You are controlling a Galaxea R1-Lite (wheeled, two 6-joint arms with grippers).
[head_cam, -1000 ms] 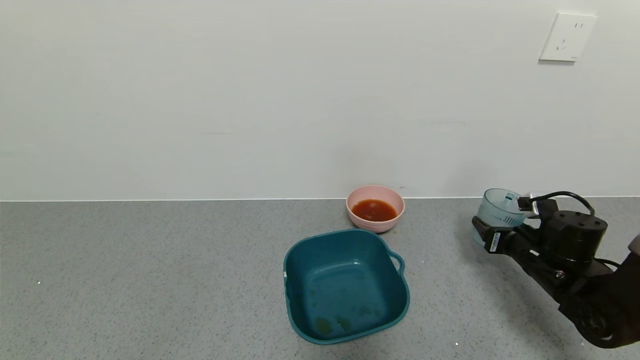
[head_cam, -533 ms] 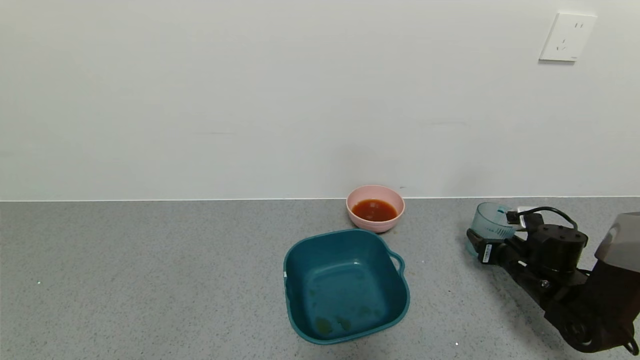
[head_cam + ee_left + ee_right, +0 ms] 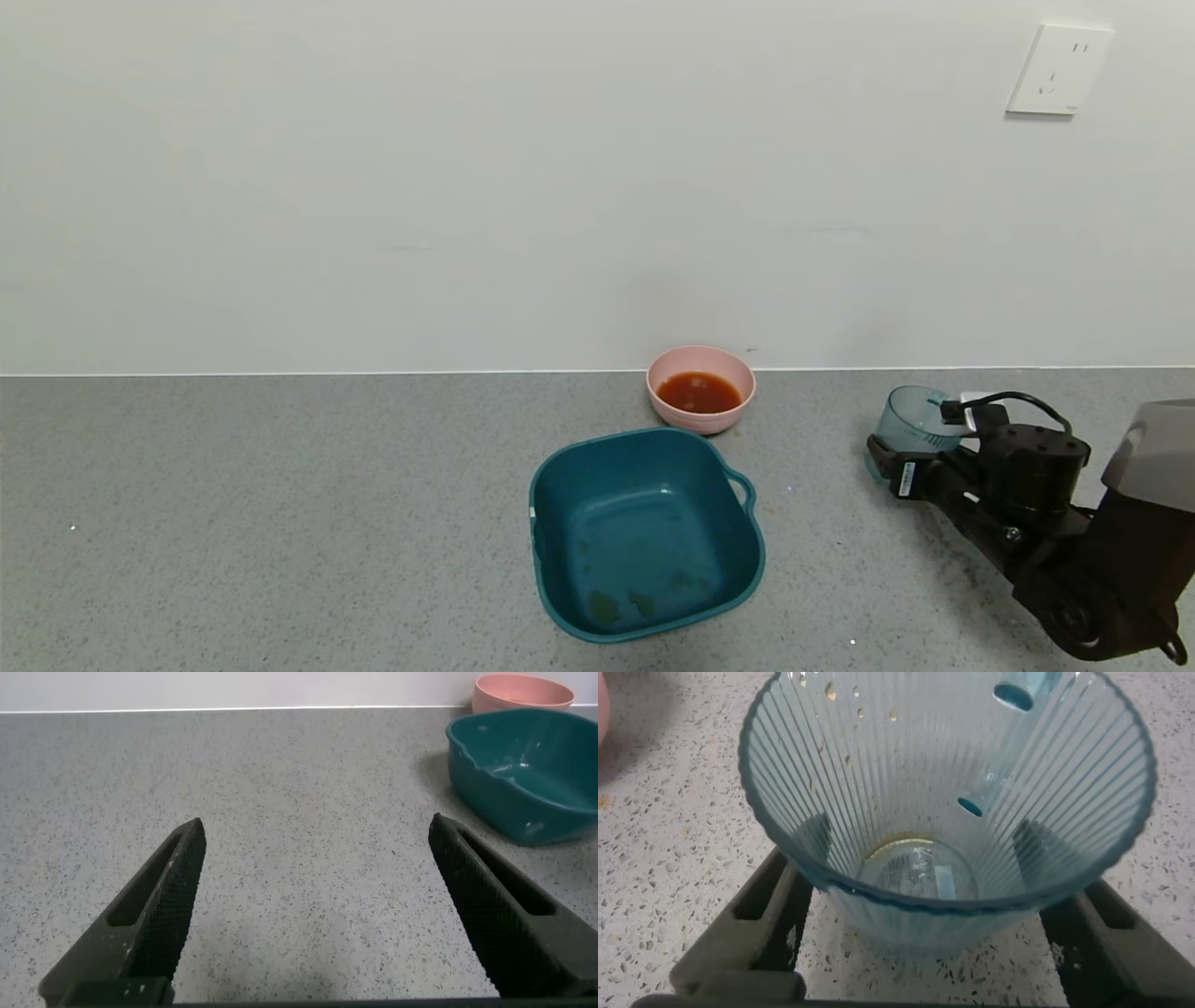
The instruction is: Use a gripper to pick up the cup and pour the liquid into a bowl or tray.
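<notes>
Right gripper (image 3: 904, 446): low over the right side of the grey surface (image 3: 280, 523), its fingers (image 3: 752, 924) opening around the lower wall of the cup, one on each side.
Cup (image 3: 917, 420): upright between those fingers, well to the right of the bowl; whether its base touches the surface I cannot tell.
Cup interior (image 3: 920, 873): nearly drained, with a thin ring of residue at the bottom and a few droplets on the ribbed wall near the rim.
Liquid (image 3: 698, 392): reddish-brown, pooled in the bowl.
Bowl (image 3: 700, 359): pale pink, at the back of the surface close to the wall, just behind the tub.
Tub (image 3: 644, 532): teal, square with handles, in front of the bowl, with some smears on its floor.
Left gripper (image 3: 318, 905): well above bare surface, fingers (image 3: 154, 910) spread wide apart and holding nothing; tub and bowl lie ahead of it, off to one side.
Wall socket (image 3: 1060, 70): white, high on the wall at right.
</notes>
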